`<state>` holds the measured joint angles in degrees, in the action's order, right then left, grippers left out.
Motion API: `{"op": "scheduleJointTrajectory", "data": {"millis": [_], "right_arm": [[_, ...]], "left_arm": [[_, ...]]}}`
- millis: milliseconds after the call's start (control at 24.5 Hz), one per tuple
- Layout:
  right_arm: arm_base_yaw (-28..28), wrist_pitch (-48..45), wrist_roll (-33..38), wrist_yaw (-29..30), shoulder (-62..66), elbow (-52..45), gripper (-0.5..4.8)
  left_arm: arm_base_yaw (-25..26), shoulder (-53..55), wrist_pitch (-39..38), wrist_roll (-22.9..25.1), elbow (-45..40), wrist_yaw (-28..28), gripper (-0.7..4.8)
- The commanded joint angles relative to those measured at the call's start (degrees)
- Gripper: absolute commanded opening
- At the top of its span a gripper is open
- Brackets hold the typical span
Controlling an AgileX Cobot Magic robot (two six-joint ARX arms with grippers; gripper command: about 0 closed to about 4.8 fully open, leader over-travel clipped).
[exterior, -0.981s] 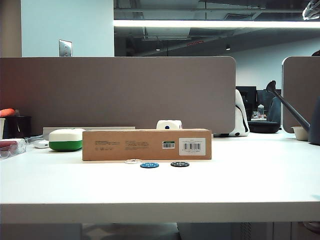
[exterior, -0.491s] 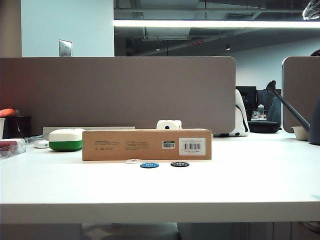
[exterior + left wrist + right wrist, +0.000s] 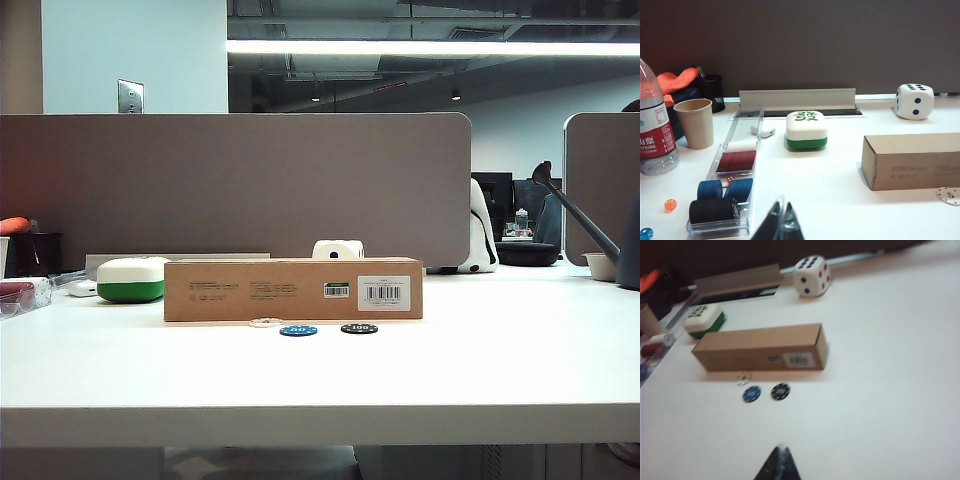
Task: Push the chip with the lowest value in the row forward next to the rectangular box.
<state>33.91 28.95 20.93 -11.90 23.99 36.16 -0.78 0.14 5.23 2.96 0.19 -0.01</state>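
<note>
Your right wrist view is soft all over: the print and barcode label on the rectangular box (image 3: 760, 347) smear into pale patches, and the marks on the blue chip (image 3: 752, 393) and black chip (image 3: 780, 391) can't be read there. The white chip (image 3: 744, 377) is a faint disc, its centre mark lost. In your left wrist view that chip (image 3: 949, 195) is clipped by the frame, and so is the box's far end. The right gripper (image 3: 776, 465) shows only a dark tip at the frame edge, the left gripper (image 3: 780, 223) likewise; jaw state can't be told. Neither arm appears in your exterior view.
</note>
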Motion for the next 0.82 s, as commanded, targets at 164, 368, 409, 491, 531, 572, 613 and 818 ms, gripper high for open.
{"op": "scheduleJointTrajectory", "data": {"millis": [164,368,409,491,531,572,613,818], "right_arm": [[-9.97,-9.64,-7.96,-1.03,-10.12,-5.92,-0.09],[-20.59,-20.33,-10.93,3.41,-20.52,-19.5,-0.09],[-21.42,-20.98,-10.95,3.45,-21.29,-20.72,-0.09],[-23.15,-22.77,-10.95,3.45,-22.62,-23.3,-0.09],[-23.87,-23.5,-10.95,3.5,-23.08,-24.37,-0.09],[-24.65,-24.41,-10.95,4.04,-23.61,-25.66,-0.09],[-25.22,-25.24,-10.95,4.87,-23.98,-26.62,-0.09],[-27.67,-30.97,-12.31,6.82,-24.09,-31.56,-0.09]], "left_arm": [[0.0,0.0,0.55,0.0,0.24,0.07,-0.05],[0.0,0.0,0.39,0.0,0.24,0.11,-0.05],[0.0,0.0,0.39,0.0,0.24,0.09,-0.05],[0.0,0.0,0.37,0.0,0.24,0.07,-0.05],[0.0,0.0,0.37,0.0,0.24,0.07,-0.05],[0.0,0.0,0.39,0.0,0.24,0.07,-0.05],[0.0,0.0,0.42,0.0,0.24,0.11,-0.05],[0.0,0.0,0.39,0.0,0.24,0.09,-0.05]]}}
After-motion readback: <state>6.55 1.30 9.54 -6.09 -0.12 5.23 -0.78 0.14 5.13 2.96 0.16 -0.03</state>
